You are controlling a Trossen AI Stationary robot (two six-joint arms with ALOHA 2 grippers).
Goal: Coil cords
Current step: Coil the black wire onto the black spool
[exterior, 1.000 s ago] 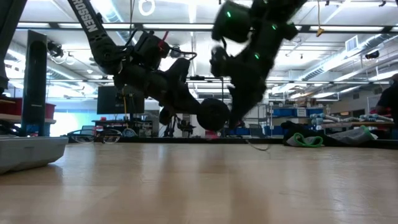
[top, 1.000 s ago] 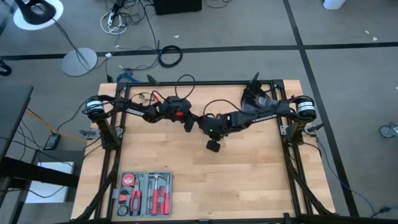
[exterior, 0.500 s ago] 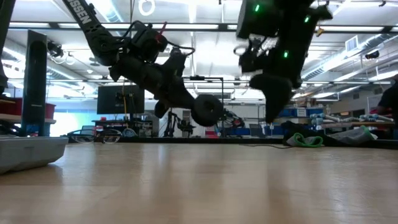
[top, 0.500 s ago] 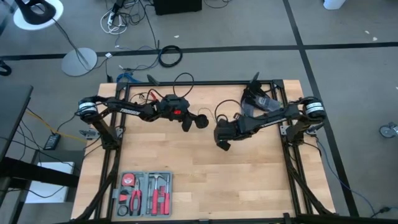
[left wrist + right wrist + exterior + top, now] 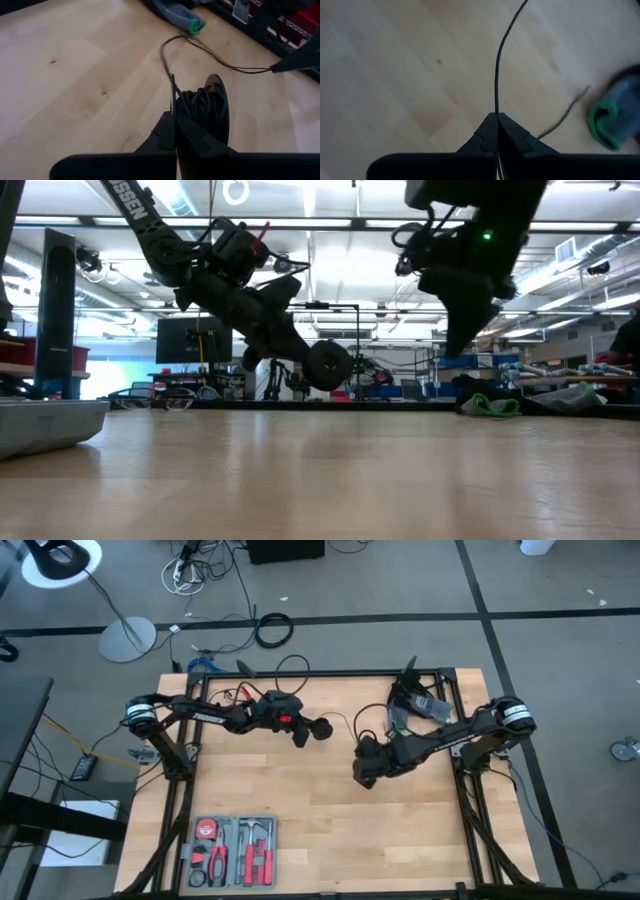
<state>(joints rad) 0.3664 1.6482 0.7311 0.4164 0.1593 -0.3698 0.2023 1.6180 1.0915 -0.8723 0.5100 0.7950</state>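
High view: the left gripper (image 5: pixel 322 729) and right gripper (image 5: pixel 362 776) hang over the table (image 5: pixel 300 830), near each other, with the cord (image 5: pixel 352 722) strung between them.

Low view: both are clear of the tabletop.

Left wrist view: jaws clenched on the puck (image 5: pixel 216 112) and its wound loops; the free cord runs off toward the other arm.

Right wrist view: jaws clenched on the cord, which points straight ahead.

Risk: pulling the grippers apart could unwind the loops or slip the strand.
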